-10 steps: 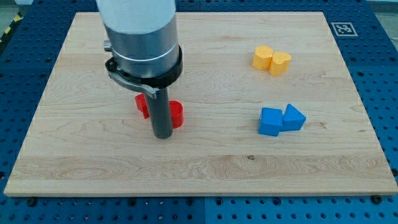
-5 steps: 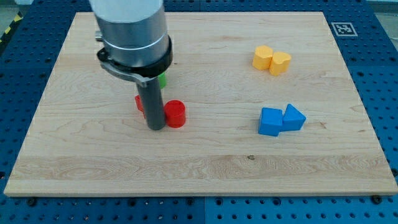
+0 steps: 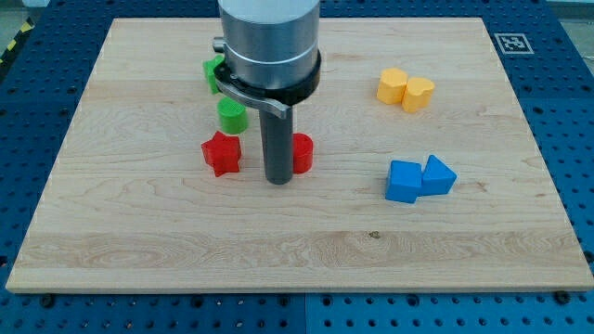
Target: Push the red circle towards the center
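The red circle [image 3: 303, 153] stands near the middle of the wooden board [image 3: 297, 250], partly hidden behind my rod. My tip [image 3: 278, 181] rests on the board touching the circle's left side, slightly towards the view's bottom. A red star-shaped block [image 3: 222, 153] lies to the left of the tip, apart from it.
A green circle [image 3: 231, 116] and another green block [image 3: 213, 72] sit above the red star. Two yellow blocks [image 3: 406, 89] touch each other at the upper right. A blue cube [image 3: 404, 181] and a blue triangular block [image 3: 438, 175] touch at the right. A marker tag [image 3: 513, 43] is just outside the board's top right corner.
My tip has moved to the right and slightly up, pushing the red circle rightward away from the red star. The green blocks, hidden before, now show.
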{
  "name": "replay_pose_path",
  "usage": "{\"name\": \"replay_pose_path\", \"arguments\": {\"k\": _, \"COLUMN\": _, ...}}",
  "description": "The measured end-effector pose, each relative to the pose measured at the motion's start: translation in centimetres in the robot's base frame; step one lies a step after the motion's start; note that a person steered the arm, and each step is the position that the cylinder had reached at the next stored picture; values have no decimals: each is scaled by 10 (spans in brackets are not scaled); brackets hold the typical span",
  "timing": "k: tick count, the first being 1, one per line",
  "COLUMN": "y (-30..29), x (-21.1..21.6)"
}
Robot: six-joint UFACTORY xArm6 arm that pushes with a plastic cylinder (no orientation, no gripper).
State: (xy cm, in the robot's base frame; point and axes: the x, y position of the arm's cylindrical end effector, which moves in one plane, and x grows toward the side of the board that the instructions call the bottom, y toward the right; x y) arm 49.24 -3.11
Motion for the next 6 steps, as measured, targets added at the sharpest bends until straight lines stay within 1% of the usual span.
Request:
{"name": "replay_pose_path", "arguments": {"k": 2, "y": -18, "x": -8}}
{"name": "replay_pose_path", "arguments": {"k": 3, "y": -19, "x": -24}}
{"name": "replay_pose_path", "arguments": {"k": 6, "y": -14, "x": -27}}
